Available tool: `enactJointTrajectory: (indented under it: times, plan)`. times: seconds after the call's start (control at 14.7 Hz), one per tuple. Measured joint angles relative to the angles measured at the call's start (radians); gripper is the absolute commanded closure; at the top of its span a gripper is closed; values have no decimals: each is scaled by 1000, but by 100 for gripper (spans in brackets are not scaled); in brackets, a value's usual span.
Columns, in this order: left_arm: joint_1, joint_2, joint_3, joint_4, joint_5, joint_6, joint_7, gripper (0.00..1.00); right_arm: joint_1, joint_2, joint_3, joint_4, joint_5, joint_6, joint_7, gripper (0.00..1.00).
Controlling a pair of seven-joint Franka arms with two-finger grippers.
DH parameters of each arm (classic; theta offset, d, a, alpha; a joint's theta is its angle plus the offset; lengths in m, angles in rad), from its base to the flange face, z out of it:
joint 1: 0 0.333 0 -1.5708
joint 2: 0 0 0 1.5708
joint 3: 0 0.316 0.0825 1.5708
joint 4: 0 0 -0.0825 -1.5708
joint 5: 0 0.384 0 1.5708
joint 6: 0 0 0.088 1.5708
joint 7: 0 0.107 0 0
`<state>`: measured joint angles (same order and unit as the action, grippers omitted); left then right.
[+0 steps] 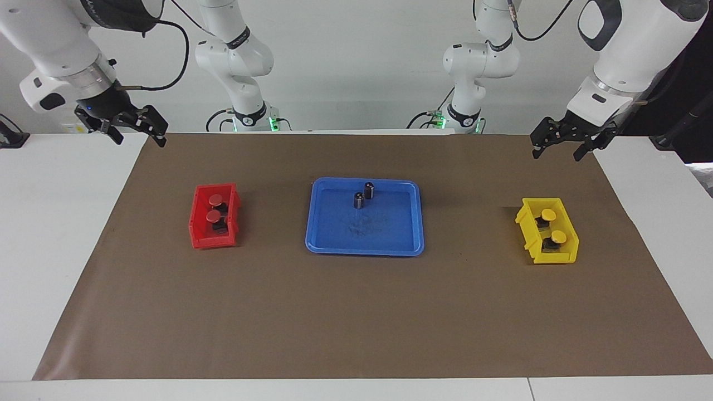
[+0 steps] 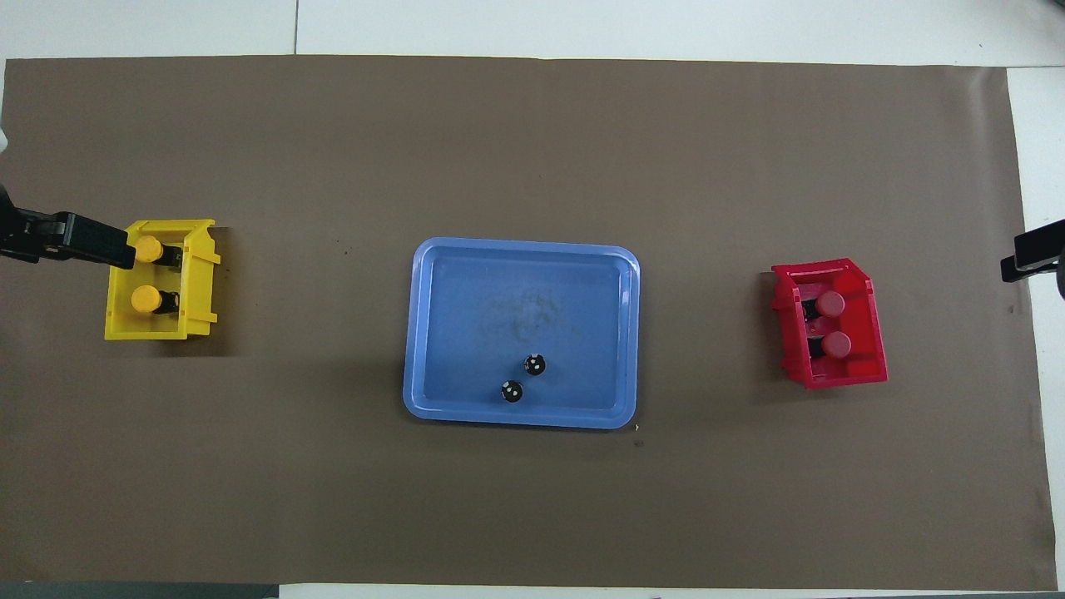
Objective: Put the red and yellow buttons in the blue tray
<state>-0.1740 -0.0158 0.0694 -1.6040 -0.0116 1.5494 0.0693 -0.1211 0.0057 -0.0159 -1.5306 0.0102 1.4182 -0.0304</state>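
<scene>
The two red buttons (image 1: 214,207) lie in the red bin (image 1: 214,216), one nearer the robots than the other, red caps up on dark bases. The two yellow buttons (image 1: 552,225) lie the same way in the yellow bin (image 1: 547,230). The blue tray (image 1: 365,225) sits on the brown mat (image 1: 356,312) between the two bins, well apart from each, and none of the four buttons is in it. Two small dark cylinders (image 1: 364,195) stand upright in the tray, close together, near the rim that faces the robots.

The left gripper (image 1: 557,145) hangs in the air over the mat at the left arm's end of the table, above the yellow bin's end of the mat. Its fingers are spread wide; they hold nothing and touch nothing. From overhead one dark finger (image 2: 79,239) overlaps the corner of the yellow bin, but the facing view shows the gripper raised well clear of the bin and the buttons.

The right gripper (image 1: 133,127) hangs over the mat's edge at the right arm's end of the table, well apart from the red bin. Its fingers stand apart and empty, in contact with nothing. In the overhead view only a dark fingertip (image 2: 1032,251) shows at the frame's edge.
</scene>
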Motion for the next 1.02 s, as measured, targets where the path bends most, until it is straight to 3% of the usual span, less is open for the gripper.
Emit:
enactJointTrajectory:
  times: [0.2, 0.55, 1.02]
  plan:
    - [-5, 0, 0, 0, 0, -1, 0, 0, 2, -31, 1, -91, 10, 109, 0, 30]
    - [-10, 0, -1, 0, 0, -3, 0, 0, 60, -142, 2, -440, 16, 389, 4, 35]
    - [-7, -1, 11, 0, 0, -8, 0, 0, 77, -99, 2, -696, 16, 689, 4, 40]
